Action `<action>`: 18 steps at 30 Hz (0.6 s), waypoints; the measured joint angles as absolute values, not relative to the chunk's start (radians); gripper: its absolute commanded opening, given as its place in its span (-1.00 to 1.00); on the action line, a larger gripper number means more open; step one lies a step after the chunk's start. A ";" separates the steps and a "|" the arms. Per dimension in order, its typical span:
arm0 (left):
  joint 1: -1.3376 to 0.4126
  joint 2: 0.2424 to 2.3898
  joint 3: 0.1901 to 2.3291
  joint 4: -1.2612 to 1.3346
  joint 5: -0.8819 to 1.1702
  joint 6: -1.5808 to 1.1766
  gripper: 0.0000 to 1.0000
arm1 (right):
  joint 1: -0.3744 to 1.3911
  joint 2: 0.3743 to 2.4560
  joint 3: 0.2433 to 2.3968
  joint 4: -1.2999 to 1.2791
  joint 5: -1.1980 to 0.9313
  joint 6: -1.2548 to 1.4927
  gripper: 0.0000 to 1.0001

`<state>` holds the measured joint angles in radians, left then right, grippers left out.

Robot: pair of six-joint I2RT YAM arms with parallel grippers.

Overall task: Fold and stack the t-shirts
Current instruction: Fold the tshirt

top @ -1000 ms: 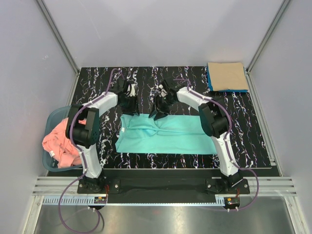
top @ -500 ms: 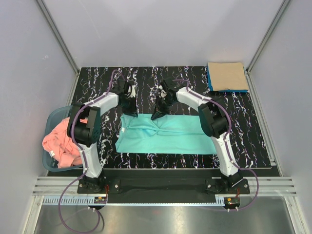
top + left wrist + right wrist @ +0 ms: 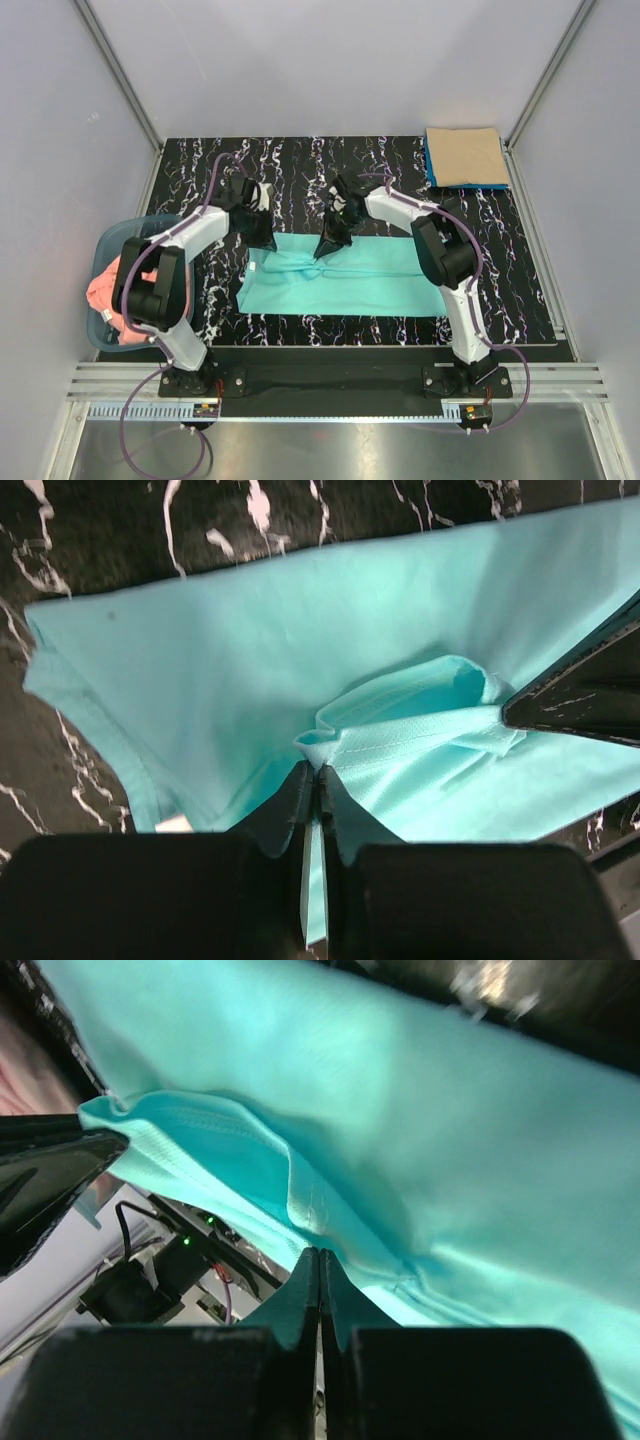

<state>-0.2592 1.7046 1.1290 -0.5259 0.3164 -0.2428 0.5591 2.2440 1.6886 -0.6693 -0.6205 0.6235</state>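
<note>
While the black marbled counter (image 3: 520,290) fills mid-frame, the turquoise-green t-shirt (image 3: 370,285) lies spread at its centre. Blue-grey basket (image 3: 110,236) at left edge holds salmon pink t-shirt (image 3: 112,292). Tan-beige t-shirt (image 3: 465,156) sits folded upper right, on blue t-shirt (image 3: 470,186). Left tool (image 3: 318,772) and right tool (image 3: 320,1255) both pinched tight on the turquoise-green t-shirt's upper edge, bunching it.

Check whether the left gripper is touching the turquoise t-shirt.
Touching. The left wrist view shows the left gripper shut on a pinched fold of the turquoise t-shirt.
</note>
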 measured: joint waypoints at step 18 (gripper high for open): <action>-0.276 1.458 0.843 -0.533 0.377 -0.274 -0.32 | 0.656 2.081 1.440 -0.619 -0.675 0.620 -0.73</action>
<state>-0.2764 1.4582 0.8429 -0.5331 0.3771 -0.2741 0.6556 2.0808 1.4399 -0.6193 -0.6746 0.6205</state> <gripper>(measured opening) 0.308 0.075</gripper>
